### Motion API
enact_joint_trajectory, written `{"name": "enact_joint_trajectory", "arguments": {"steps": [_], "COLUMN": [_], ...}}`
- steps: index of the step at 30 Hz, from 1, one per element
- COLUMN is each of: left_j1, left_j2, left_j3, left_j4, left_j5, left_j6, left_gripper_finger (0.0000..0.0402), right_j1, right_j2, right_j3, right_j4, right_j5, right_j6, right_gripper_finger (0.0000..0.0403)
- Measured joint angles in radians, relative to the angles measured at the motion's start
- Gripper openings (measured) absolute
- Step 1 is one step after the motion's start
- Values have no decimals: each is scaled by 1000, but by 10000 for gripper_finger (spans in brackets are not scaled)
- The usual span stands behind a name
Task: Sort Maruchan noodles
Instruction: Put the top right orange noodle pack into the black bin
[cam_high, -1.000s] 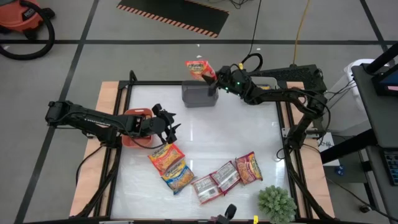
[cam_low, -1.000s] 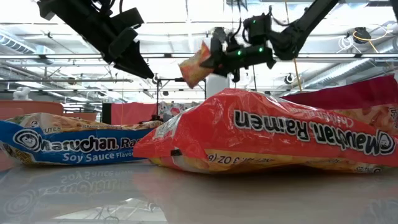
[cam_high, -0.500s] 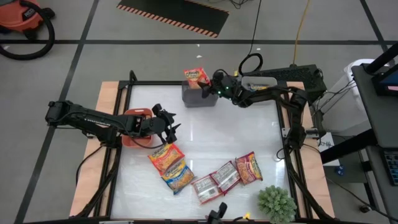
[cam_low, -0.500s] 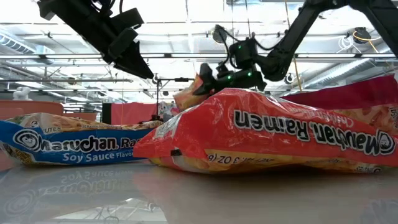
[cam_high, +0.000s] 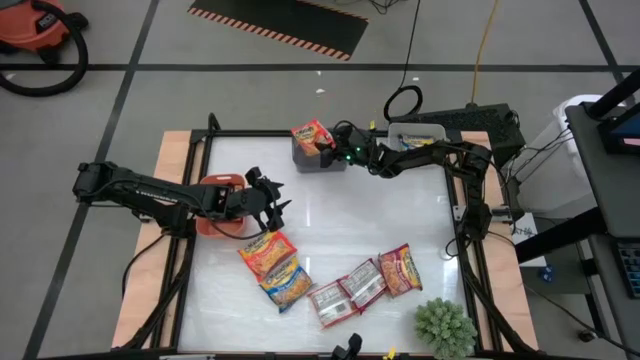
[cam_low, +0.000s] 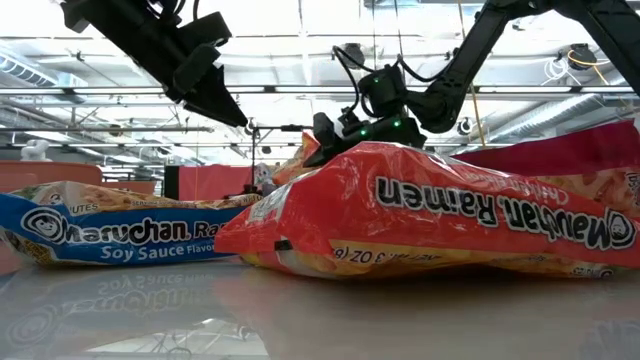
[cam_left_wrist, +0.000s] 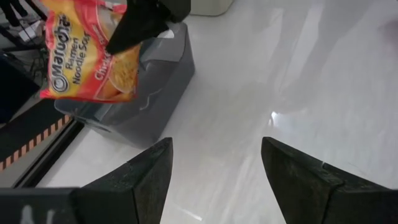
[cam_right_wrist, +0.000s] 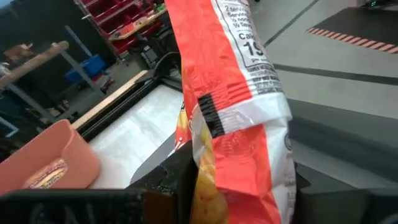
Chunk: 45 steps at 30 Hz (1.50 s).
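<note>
Nearest the table's front edge, at about 6 o'clock in the high view, five Maruchan noodles packets (cam_high: 330, 283) lie unsorted on the white table (cam_high: 390, 215): two at 7 o'clock and three toward 5 o'clock. So most sorting appears left to do. At 9 o'clock, the red bin (cam_high: 213, 187) already holds at least one packet, visible in the right wrist view. The left gripper (cam_high: 274, 203) hovers just beside that bin above the 7 o'clock pair, fingers spread, holding nothing, arm stretched in from the left edge. Farthest, at 12 o'clock, the right gripper (cam_high: 333, 143) pinches a red-trim packet (cam_high: 312, 133) over the grey bin (cam_high: 318, 156), arm extended low from the right rear corner; release looks imminent, judging by its position.
</note>
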Motion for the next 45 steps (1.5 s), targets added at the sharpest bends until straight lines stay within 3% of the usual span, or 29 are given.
{"name": "enact_joint_trajectory", "arguments": {"steps": [14, 24, 31, 34, 39, 45], "left_j1": [14, 14, 14, 14, 14, 14], "left_j2": [0, 0, 0, 0, 0, 0], "left_j3": [0, 0, 0, 0, 0, 0], "left_j4": [32, 29, 28, 28, 28, 33], "left_j5": [1, 1, 1, 1, 1, 1], "left_j6": [19, 14, 15, 15, 15, 16], "left_gripper_finger": [250, 250, 250, 250, 250, 250], "right_j1": [4, 4, 0, -1, -11, -27], "right_j2": [0, -8, -79, -123, -156, -156], "right_j3": [0, 0, 0, 0, 0, 0], "right_j4": [-71, -86, -172, -255, -349, -375], "right_j5": [35, 36, 60, 93, 110, 33], "right_j6": [-80, -134, -264, -329, -368, -378], "right_gripper_finger": [128, 190, 199, 182, 116, 20]}}
